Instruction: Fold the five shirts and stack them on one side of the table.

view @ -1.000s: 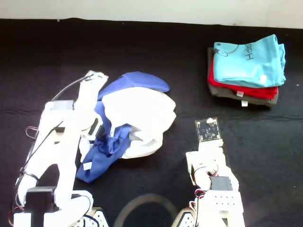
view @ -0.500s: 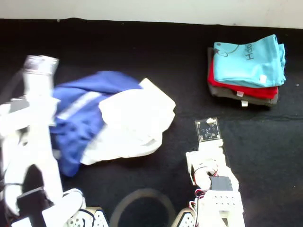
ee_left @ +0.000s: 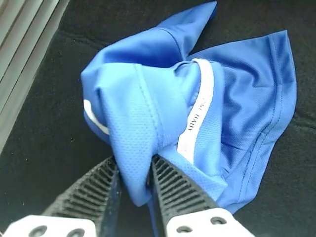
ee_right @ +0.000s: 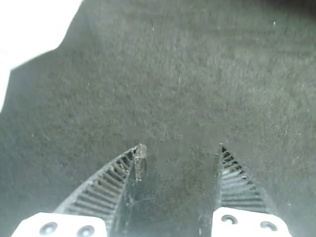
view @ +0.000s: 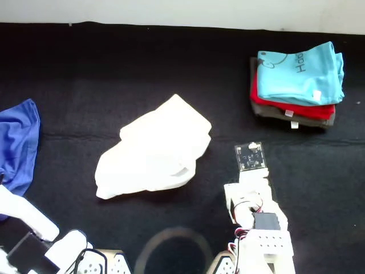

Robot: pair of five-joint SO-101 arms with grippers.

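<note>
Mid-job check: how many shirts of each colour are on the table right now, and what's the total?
blue shirt: 1, pinched in the left claw
white shirt: 1, loose mid-table
turquoise shirt: 1, top of the stack
red shirt: 1, middle of the stack
dark grey shirt: 1, bottom of the stack
Total: 5

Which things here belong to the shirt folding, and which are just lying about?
Job: blue shirt in the left gripper; crumpled white shirt; folded stack of cyan shirt, red shirt, grey shirt; open right gripper.
Just there: black table cover, pale wall behind.
</note>
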